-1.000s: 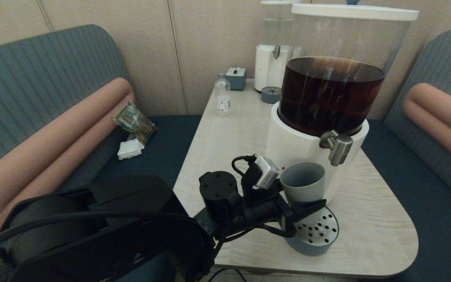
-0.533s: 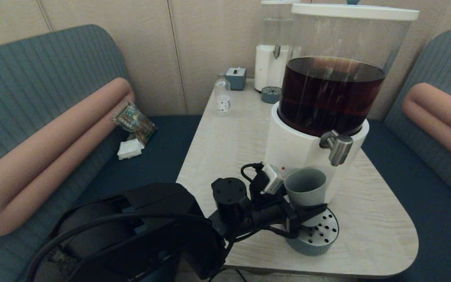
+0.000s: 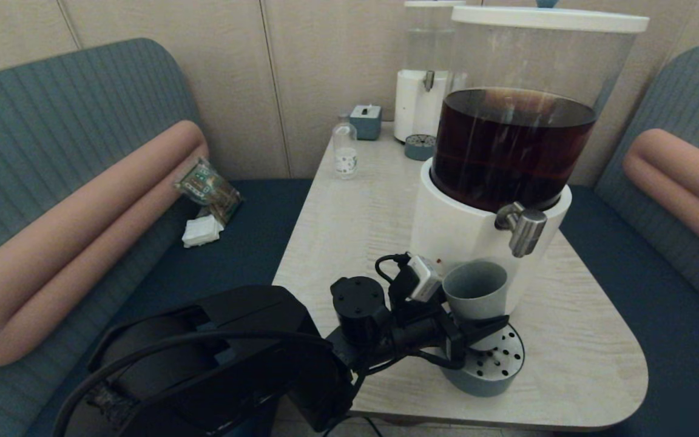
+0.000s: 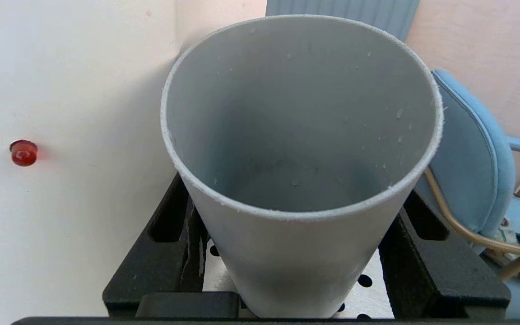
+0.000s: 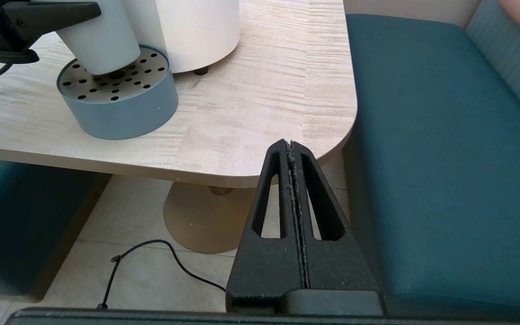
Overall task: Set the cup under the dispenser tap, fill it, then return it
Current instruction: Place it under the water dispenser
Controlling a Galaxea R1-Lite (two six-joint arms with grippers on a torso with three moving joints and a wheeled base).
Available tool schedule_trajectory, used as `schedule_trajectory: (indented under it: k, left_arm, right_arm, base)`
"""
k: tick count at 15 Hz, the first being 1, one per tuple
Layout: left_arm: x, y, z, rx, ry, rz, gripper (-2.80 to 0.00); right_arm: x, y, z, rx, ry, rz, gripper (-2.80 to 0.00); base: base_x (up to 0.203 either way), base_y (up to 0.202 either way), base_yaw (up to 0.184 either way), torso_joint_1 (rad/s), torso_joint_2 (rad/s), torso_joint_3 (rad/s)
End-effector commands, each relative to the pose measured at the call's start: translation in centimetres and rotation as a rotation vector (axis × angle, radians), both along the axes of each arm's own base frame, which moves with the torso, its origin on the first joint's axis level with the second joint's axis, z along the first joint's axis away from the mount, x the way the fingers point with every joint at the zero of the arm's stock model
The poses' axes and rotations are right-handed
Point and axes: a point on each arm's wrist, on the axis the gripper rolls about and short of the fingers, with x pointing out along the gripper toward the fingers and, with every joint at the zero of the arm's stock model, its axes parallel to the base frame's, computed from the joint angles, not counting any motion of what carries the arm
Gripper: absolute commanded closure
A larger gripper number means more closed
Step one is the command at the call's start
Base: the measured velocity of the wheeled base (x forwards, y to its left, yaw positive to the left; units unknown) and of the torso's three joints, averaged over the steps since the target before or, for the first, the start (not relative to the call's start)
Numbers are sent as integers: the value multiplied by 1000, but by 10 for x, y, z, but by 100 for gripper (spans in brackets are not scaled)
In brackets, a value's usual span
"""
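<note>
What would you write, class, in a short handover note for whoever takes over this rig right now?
Left pincer: shut on the cup, holding it on the drip tray.
Right pincer: shut, empty, parked off the table's near corner.
Dispenser tap: above and right of the cup's rim.
Done: cup brought to the tray.
Left: centre it under the tap, fill (cup is empty), return it.

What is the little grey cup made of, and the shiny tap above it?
The cup looks like matte grey-blue plastic: dull, no shine, with a slightly fuzzy rim. It is empty, held by the left pincer over the drip tray. The dispenser tap looks like brushed steel: silvery, with soft highlights. The right pincer is parked off the table's near corner.
</note>
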Motion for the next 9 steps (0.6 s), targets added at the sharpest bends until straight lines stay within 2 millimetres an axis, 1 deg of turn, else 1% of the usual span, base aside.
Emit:
schedule_trajectory:
  k: [1,9]
  left_arm:
    - [0,0,-1,0,1,-3,0]
    - [-2,1,-1,0,7,-1,0]
  right_arm:
    - [0,0,0,1,-2,0,0]
    - [0,0,0,1,-2,0,0]
  base:
    - [0,0,0,0,0,0]
    - [0,0,0,0,0,0]
